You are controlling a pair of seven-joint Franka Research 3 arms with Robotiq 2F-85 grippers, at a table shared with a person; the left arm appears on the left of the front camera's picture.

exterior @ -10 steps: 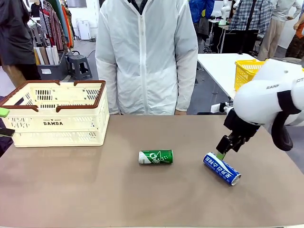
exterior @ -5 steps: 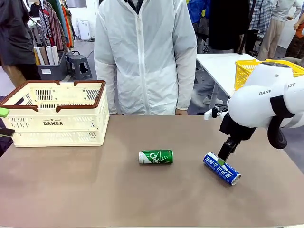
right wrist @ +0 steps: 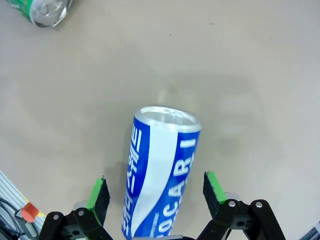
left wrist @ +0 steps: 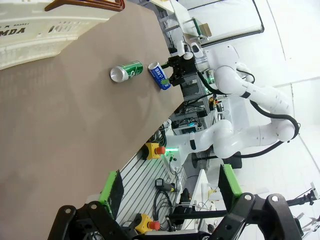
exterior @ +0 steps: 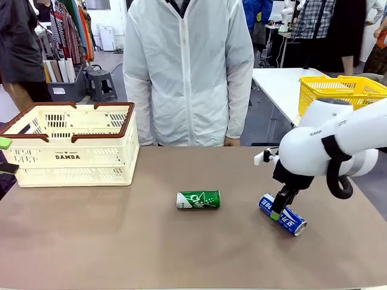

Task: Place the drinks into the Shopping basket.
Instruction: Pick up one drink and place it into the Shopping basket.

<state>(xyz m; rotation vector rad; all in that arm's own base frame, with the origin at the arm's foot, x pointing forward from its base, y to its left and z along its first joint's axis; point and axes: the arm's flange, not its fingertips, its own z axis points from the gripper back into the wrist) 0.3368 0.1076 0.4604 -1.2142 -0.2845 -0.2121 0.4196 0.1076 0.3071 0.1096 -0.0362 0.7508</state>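
Nothing done yet: no can seen inside Shopping basket [exterior: 75, 158]. Blue can [right wrist: 160, 170] lying on surface [exterior: 121, 241], straddled by wide-spread right claw [right wrist: 156, 192], not gripped. Green can [exterior: 198, 200] lying well beside that claw, untouched. Left claw [left wrist: 170, 189] wide, empty, basket ahead of it. Both cans left to be placed.

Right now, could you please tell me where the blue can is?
In the front view the blue can lies on its side on the right part of the table, right of the green can, straddled by the open right gripper.
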